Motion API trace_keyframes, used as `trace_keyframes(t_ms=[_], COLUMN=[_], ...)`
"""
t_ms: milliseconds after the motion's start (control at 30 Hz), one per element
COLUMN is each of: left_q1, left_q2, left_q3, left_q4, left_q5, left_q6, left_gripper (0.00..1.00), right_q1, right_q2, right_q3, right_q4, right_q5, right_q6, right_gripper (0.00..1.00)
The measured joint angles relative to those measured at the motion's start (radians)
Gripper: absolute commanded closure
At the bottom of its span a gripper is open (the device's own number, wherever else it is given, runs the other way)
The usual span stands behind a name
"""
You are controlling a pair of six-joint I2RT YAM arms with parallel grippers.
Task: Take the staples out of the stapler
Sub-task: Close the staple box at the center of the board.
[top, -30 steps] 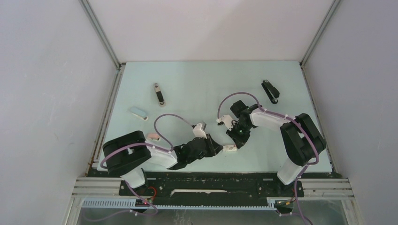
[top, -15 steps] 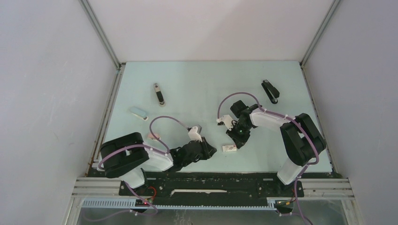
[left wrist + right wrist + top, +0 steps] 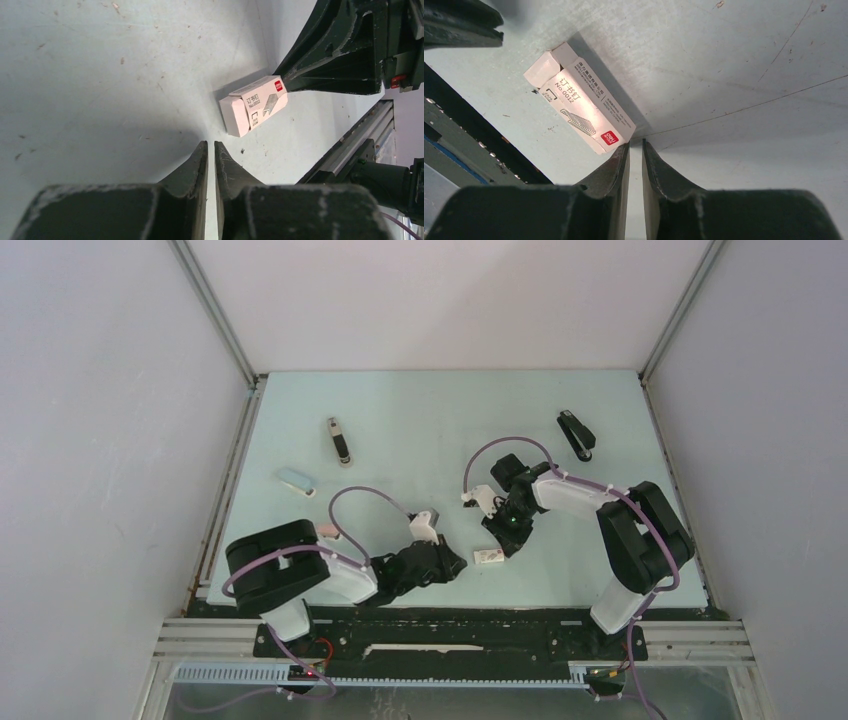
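**Risk points, left to right.** The stapler [image 3: 340,441] lies at the far left of the worktop [image 3: 430,410], well apart from both arms. Its staples cannot be seen. Left arm [image 3: 300,575]: jaws almost pressed together, empty, aimed at the staple box [image 3: 254,105]. Right arm [image 3: 580,495]: jaws likewise nearly together, empty, tips just beside that box. Likely errors are shoving the box about, or going for the all-black stapler [image 3: 577,434] at far right instead.
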Motion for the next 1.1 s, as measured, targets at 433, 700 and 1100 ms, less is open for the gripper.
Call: trace_keyframes(t_ms=[433, 700, 1100], left_q1=[-0.011, -0.012, -0.012], left_q2=[0.033, 0.056, 0.087], left_q3=[0.102, 0.190, 0.241], left_q4=[-0.129, -0.245, -0.275], left_q5=[-0.016, -0.044, -0.046], left_q6=[-0.003, -0.002, 0.009], left_gripper=[0.95, 0.96, 0.96], right_q1=[0.001, 0.003, 0.012], right_q2=[0.000, 0.001, 0.004], right_q3=[0.000, 0.001, 0.005], right_q4=[0.000, 0.000, 0.001], right_q5=[0.000, 0.000, 0.001], right_q6=[0.000, 0.000, -0.001], right_gripper=[0.76, 0.76, 0.76])
